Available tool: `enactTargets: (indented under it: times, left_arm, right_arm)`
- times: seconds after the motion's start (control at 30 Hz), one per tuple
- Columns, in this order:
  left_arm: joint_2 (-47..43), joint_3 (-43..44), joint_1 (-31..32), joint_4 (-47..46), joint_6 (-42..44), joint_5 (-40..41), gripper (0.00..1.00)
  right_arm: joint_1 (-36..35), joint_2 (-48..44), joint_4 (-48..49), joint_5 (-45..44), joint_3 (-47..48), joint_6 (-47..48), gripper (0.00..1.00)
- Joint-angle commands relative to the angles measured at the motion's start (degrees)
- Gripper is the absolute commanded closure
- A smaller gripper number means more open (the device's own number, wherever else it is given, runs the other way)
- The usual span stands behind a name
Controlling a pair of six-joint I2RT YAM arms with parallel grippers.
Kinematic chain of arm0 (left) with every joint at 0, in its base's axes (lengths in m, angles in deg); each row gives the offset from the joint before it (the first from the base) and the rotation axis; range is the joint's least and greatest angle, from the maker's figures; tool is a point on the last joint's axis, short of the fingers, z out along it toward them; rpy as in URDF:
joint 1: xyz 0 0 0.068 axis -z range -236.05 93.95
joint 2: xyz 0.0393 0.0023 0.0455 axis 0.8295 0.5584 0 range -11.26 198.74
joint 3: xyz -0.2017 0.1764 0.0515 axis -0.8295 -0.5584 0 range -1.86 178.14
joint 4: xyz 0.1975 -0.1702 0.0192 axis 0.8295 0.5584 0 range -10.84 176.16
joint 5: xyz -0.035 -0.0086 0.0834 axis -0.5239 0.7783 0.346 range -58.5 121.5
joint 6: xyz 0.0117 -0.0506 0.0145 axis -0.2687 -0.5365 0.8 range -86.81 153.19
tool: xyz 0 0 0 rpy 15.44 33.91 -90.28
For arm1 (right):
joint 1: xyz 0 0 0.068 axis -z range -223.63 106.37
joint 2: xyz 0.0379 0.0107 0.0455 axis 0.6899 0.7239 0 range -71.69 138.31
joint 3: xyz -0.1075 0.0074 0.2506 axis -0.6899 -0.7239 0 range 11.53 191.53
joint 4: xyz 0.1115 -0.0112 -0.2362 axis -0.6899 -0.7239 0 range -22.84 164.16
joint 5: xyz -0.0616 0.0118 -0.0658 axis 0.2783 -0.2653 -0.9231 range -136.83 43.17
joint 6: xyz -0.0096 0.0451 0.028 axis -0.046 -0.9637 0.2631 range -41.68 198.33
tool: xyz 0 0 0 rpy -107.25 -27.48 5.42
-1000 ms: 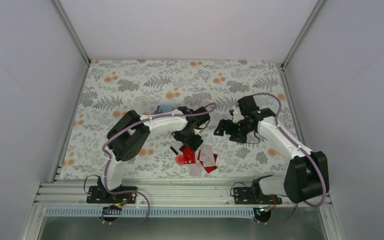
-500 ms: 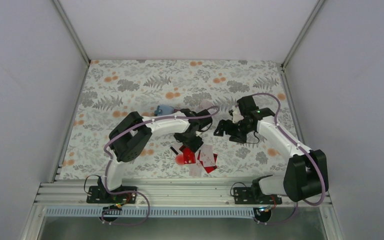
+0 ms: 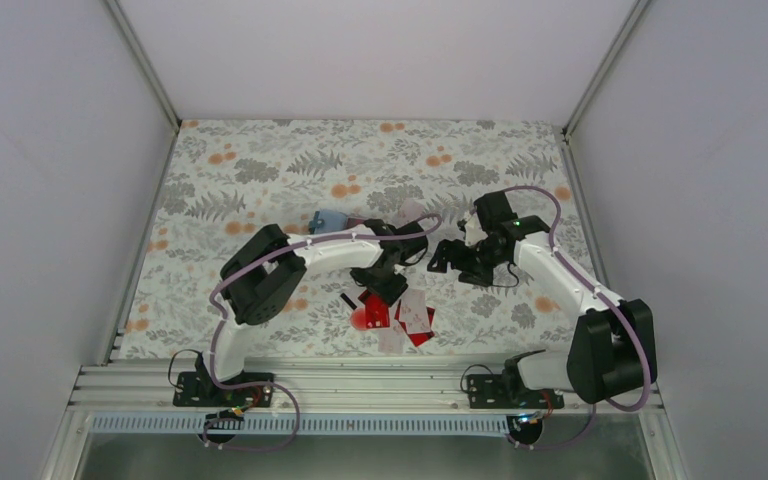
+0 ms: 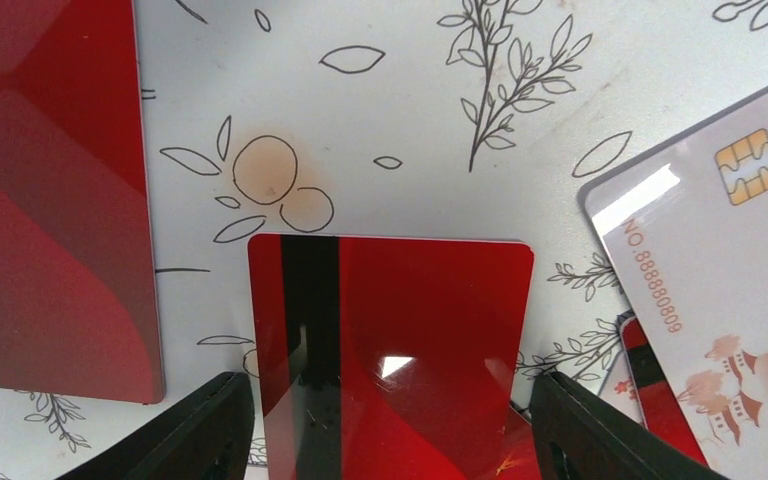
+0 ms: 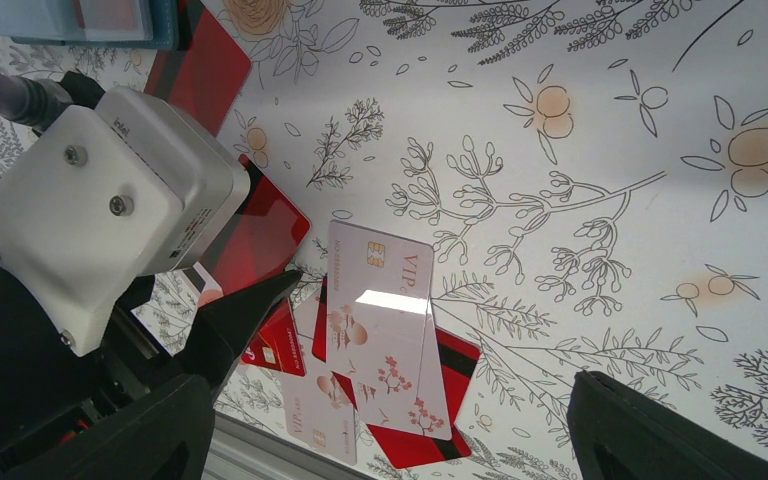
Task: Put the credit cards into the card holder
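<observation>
Several credit cards lie in a loose pile near the front middle of the table, some red (image 3: 375, 310), some white (image 3: 415, 314). My left gripper (image 3: 390, 286) is low over the pile. In the left wrist view its jaws (image 4: 390, 390) stand open on either side of a red card with a black stripe (image 4: 410, 330), each finger close beside an edge. The teal card holder (image 3: 328, 218) lies behind the left arm, also visible top left in the right wrist view (image 5: 80, 22). My right gripper (image 3: 452, 256) hovers open to the right, holding nothing (image 5: 390, 440).
A small round red blob (image 3: 360, 320) and a tiny black piece (image 3: 348, 298) lie left of the pile. A white VIP card (image 5: 385, 320) overlaps a striped red card (image 5: 440, 400). The table's front edge (image 3: 360, 362) runs just below the pile.
The left gripper's jaws have narrowed around the red card and its arm has shifted slightly. The right arm has barely moved.
</observation>
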Motion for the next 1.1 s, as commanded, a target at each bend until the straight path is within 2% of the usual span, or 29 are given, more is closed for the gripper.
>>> enactTargets:
  times: [0.0, 0.53, 1.07]
  left_arm:
    - [5.1, -3.3, 0.8, -1.7, -1.2, 0.1, 0.32]
    - [5.7, -2.2, 0.8, -2.1, -1.1, 2.8, 0.45]
    - [3.4, 3.9, 0.8, 1.9, -1.7, 3.0, 0.46]
  right_arm:
    - [-0.3, 0.0, 0.5, -0.1, 1.8, 0.5, 0.1]
    - [-0.2, 0.1, 0.5, -0.3, 2.0, 0.4, 0.1]
    - [-0.1, -0.6, 0.5, -1.1, 2.5, 0.1, 0.11]
